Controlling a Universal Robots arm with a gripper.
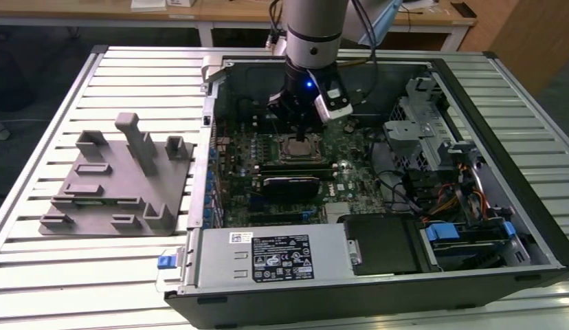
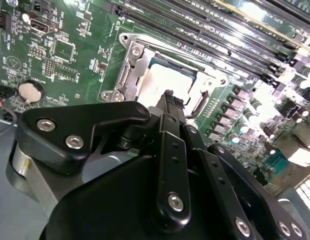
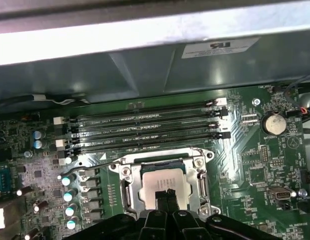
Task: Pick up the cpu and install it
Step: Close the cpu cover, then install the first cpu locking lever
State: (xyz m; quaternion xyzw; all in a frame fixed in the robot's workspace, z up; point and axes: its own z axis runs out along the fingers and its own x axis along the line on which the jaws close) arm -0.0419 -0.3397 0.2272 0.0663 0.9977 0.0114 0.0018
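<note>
One gripper (image 3: 166, 196) is seen above the middle of an open computer case (image 1: 504, 206), at the end of one arm (image 1: 312, 34). In both wrist views its two black fingers (image 2: 169, 102) are brought together to a narrow tip with no gap visible between them, and nothing is held. The tip is poised directly over one cpu (image 3: 162, 184), whether touching it cannot be told. The cpu, silvery-white on top, is seated flat in the socket (image 3: 126, 187) of the green motherboard (image 3: 255, 165), framed by the socket's metal bracket; its far part is visible beyond the fingers in the second wrist view (image 2: 165, 80). Four long memory slots (image 3: 145, 127) are laid in parallel just beside the socket, and one round coin battery (image 3: 273, 121) is set well apart on the board. In the exterior view one black heatsink block (image 1: 286, 187) is found near the socket, and one grey power supply (image 1: 266, 254) with a label is fitted along the near wall of the case. One grey plastic fixture (image 1: 115, 182) with upright posts is placed on the exterior view's left of the case. Everything is carried on a table of ribbed metal slats (image 1: 128, 75); wooden desks (image 1: 220, 10) are visible behind.
</note>
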